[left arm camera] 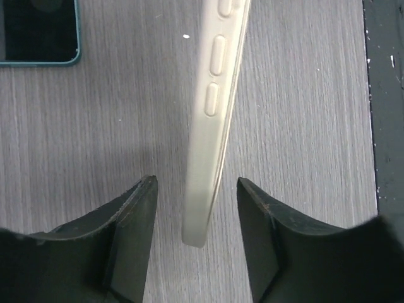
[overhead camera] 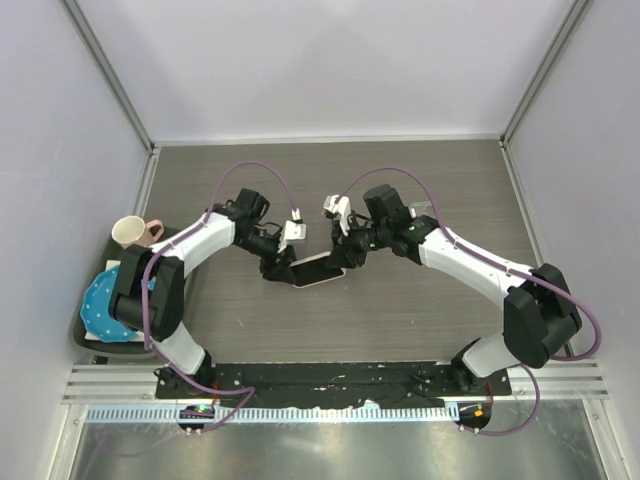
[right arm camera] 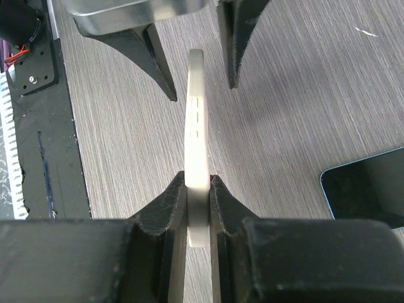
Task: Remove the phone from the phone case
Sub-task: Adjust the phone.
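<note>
A cream phone case stands on its long edge just above the wood table, and my right gripper is shut on one end of it. My left gripper is open around the case's other end, with a gap on both sides of each finger. The phone, with a dark screen and a teal rim, lies flat on the table outside the case, off to the far side. From above, both grippers meet mid-table over the case and phone.
A cream mug with a pink handle and a blue dotted plate sit on a dark tray at the table's left edge. The black mounting strip runs along the near edge. Grey walls enclose the table.
</note>
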Controlling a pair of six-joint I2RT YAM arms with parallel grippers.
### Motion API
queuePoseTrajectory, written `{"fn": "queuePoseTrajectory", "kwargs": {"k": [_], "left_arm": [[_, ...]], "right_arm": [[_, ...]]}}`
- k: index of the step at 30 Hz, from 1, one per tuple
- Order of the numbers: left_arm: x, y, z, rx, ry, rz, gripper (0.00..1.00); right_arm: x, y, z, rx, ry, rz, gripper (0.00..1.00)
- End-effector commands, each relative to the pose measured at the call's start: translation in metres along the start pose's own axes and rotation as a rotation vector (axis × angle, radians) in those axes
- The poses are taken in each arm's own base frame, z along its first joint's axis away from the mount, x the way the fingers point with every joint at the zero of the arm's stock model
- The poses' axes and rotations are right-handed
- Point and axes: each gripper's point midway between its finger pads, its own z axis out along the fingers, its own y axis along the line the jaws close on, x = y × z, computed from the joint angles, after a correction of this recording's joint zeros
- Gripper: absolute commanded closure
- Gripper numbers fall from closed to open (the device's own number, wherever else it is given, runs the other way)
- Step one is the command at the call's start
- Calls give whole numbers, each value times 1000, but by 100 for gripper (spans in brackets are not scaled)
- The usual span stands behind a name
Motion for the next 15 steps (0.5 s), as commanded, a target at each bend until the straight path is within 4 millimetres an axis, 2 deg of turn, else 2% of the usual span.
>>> {"fn": "queuePoseTrajectory", "kwargs": {"k": [1, 2, 4, 5, 7, 10, 11, 14, 15], "left_arm": [[-12, -11, -2, 60, -27, 25, 53], [-12, -13, -2, 68, -29, 21, 60], [-13, -13, -2, 67, -31, 24, 67], [-12, -12, -1, 66, -32, 24, 75], [-12, -12, -1, 60, -33, 15, 77], [-14, -11, -1, 57, -38, 14, 90], [-15, -11, -1, 55, -39, 11, 100], [-18, -12, -5, 54, -34, 10, 100], [-21, -11, -7, 49, -34, 17, 100]], "right_arm": [[-43, 0, -13, 32, -128, -107, 99], [-44, 0, -14, 36, -132, -112, 99], [-43, 0, -14, 34, -131, -111, 99], [-43, 0, -14, 34, -130, -111, 99], [-40, 1, -14, 35, -126, -108, 99], [-37, 2, -13, 25, -124, -104, 99], [-36, 4, -13, 13, -120, -103, 99], [-32, 15, -13, -53, -94, -101, 98], [-34, 17, -14, -67, -95, -118, 91]]}}
